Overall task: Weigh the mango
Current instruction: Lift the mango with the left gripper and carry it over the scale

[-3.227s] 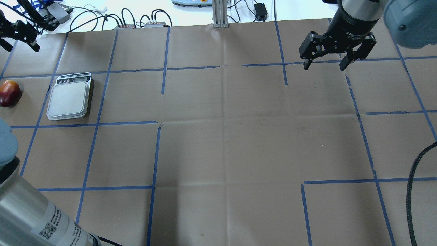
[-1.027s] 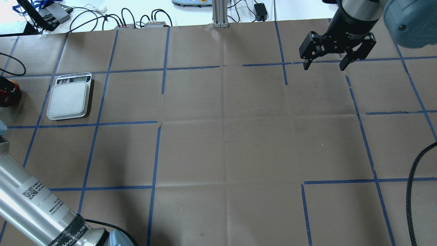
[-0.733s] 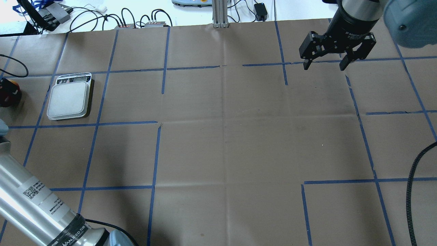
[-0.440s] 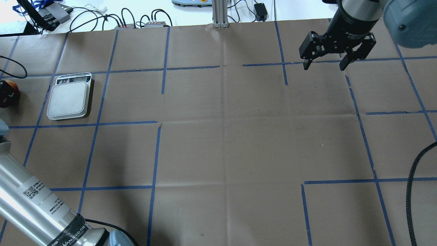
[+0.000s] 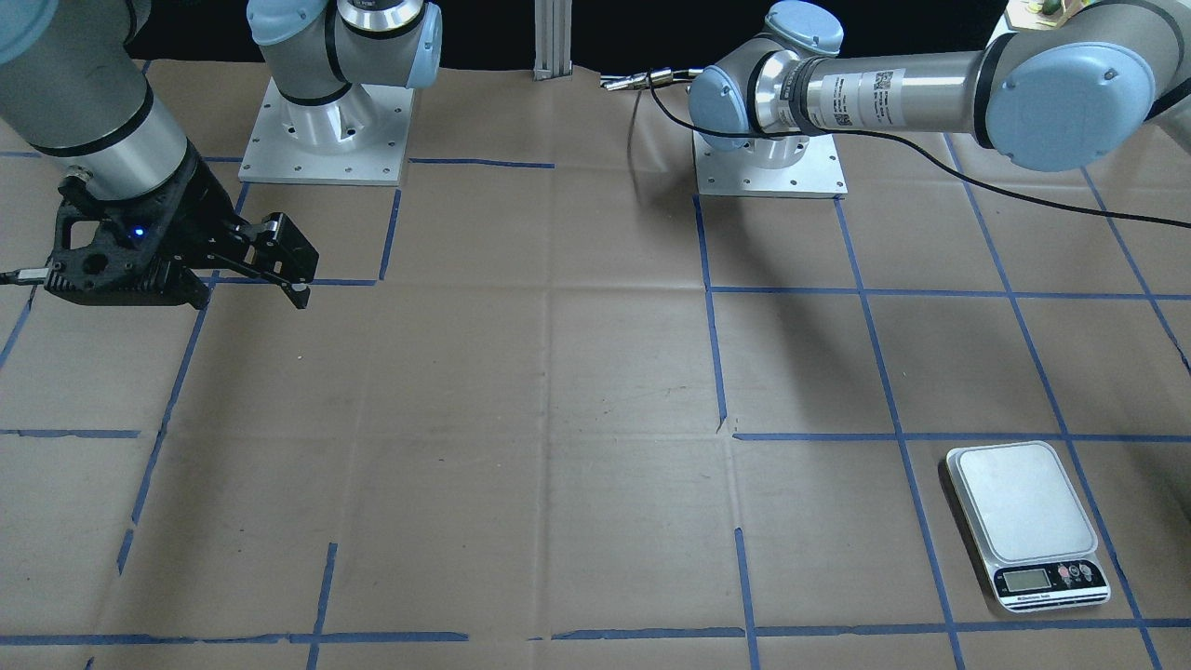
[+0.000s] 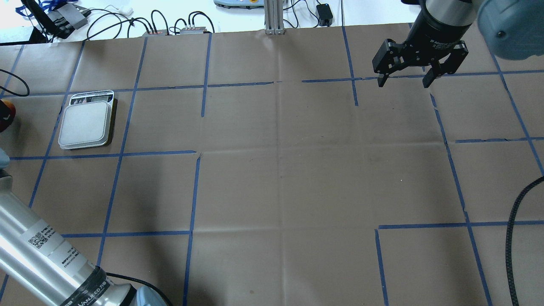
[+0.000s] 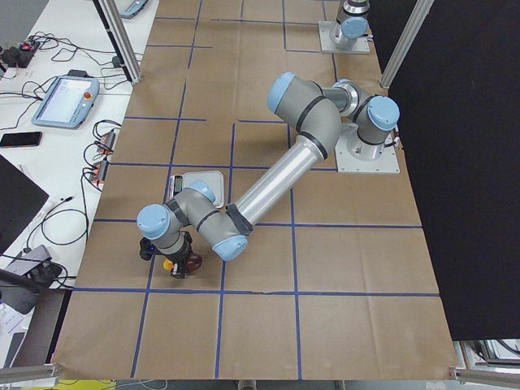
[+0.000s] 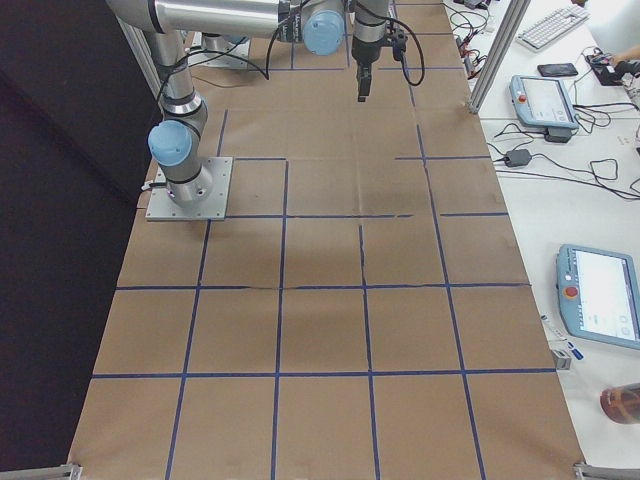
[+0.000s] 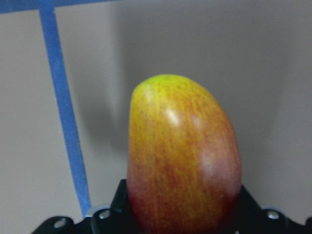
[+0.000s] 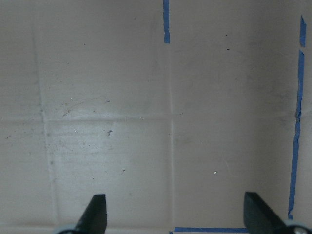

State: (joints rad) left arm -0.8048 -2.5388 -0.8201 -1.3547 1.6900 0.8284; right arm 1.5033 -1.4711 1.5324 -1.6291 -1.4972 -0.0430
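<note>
The mango (image 9: 183,151), red fading to orange-yellow and green at the tip, fills the left wrist view between my left gripper's fingers (image 9: 113,210). My left gripper (image 7: 169,262) is shut on it at the table's left end, beside a blue tape line. In the overhead view only a sliver of the mango (image 6: 3,124) shows at the left edge. The scale (image 6: 87,123), silver with a bare platform, lies to the right of it and also shows in the front view (image 5: 1023,507). My right gripper (image 6: 403,80) is open and empty, far off at the back right.
Brown paper with blue tape lines (image 6: 193,191) covers the table. My left arm's long silver link (image 6: 46,259) crosses the near left corner. Cables and small boxes (image 6: 170,29) lie past the far edge. A black cable (image 6: 512,238) hangs at the right.
3.2 s ago the mango lay free and my left gripper was at the back. Since then the gripper has closed over it; over the last second both have edged toward the left edge.
</note>
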